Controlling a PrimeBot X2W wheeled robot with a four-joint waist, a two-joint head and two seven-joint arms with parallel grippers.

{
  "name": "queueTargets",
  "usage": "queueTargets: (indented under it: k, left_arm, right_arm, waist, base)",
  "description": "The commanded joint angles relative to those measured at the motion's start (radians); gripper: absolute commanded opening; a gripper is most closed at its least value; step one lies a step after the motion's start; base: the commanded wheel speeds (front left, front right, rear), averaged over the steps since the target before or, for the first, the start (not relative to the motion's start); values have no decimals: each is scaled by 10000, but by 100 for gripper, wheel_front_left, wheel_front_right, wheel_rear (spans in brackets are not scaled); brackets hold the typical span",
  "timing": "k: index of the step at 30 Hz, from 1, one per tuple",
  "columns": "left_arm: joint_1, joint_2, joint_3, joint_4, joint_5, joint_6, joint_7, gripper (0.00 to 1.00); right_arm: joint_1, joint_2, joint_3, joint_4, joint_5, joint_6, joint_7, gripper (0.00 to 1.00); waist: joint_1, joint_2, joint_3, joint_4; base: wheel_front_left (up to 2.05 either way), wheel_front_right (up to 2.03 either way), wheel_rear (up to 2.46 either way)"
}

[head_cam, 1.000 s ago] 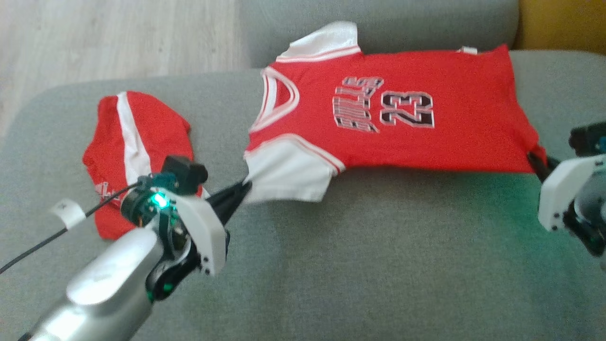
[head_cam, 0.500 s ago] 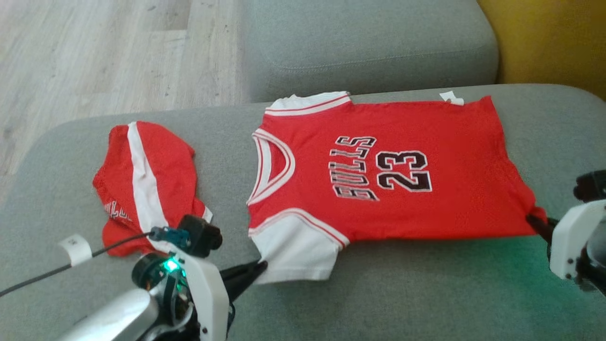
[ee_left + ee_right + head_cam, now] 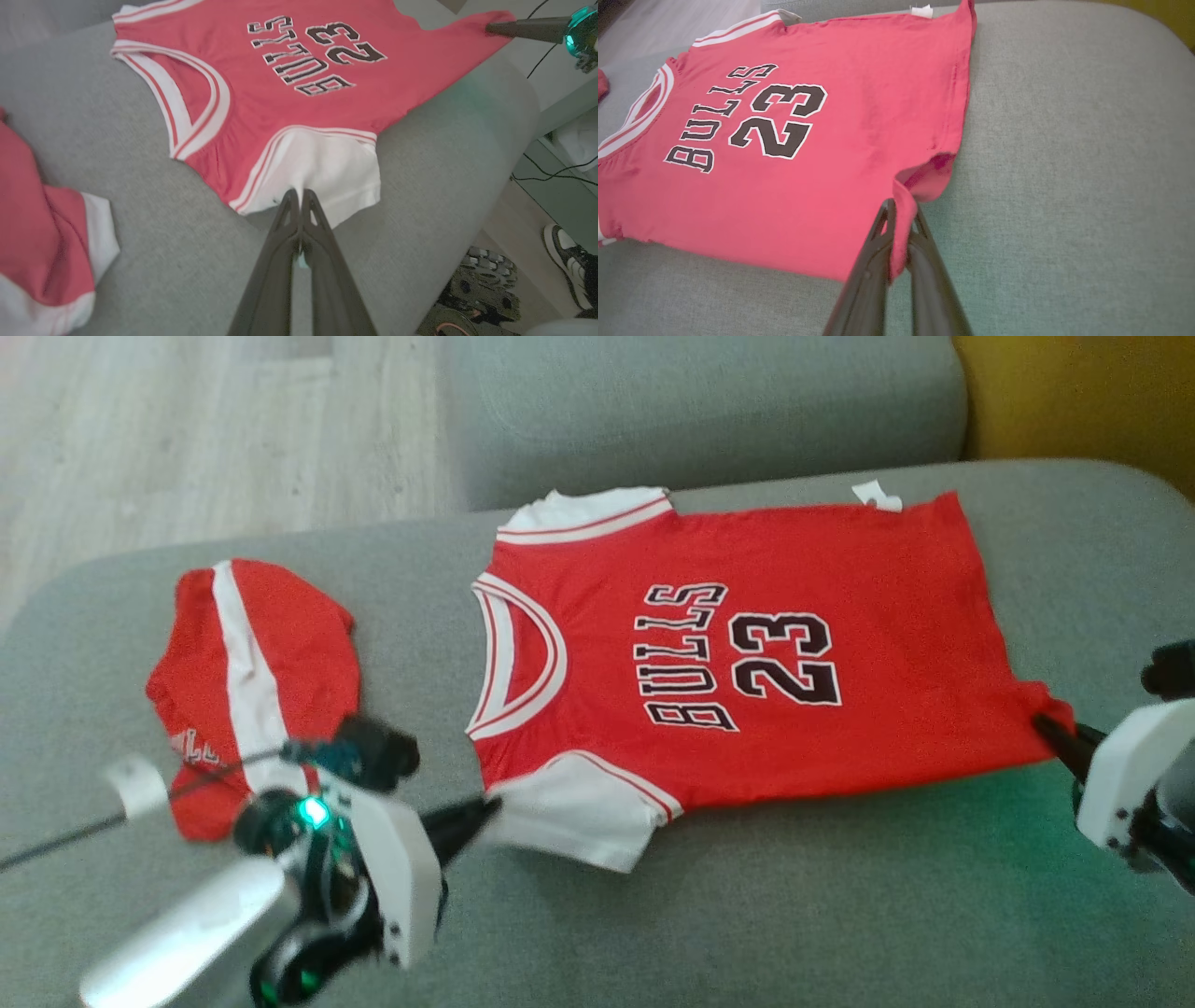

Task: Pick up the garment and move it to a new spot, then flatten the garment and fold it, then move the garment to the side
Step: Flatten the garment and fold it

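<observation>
Red-and-white shorts (image 3: 252, 681) lie to the outer side of the left fingers (image 3: 487, 805), apart from them. These fingers, pressed together, pinch the near white sleeve of the jersey (image 3: 747, 653). The jersey lies face up on the sofa cushion (image 3: 747, 915), its long axis running straight across to the right fingers (image 3: 1046, 726), which are closed on the near hem corner. The body lies beyond both pairs. Flattening appears nearly done. A fold away from the fingers has hardly any open cushion up to the far edge.
</observation>
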Motion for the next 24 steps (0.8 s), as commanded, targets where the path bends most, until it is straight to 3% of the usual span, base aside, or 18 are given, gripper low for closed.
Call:
queueTargets:
  k: [1,13,24]
  left_arm:
    - [-984,202,667,-77,155,-45,29,0]
    - [-3788,-643,849,2765,836,-501,456,0]
    - [-5374,-1345,312,4975,1799,-866,-13,0]
  right_arm:
    - [-443,-139,-178,-175,-86,-7,35,0]
    - [-2176,1154,-966,1017,-921,-7,265,0]
    - [-3419,1983,-979,2216,-1500,-7,-58,0]
  waist:
    - [0,0,231,-113]
    - [0,0,1565,-534]
    - [0,0,2355,-782]
  base:
    - [0,0,0]
    - [0,0,0]
    - [0,0,0]
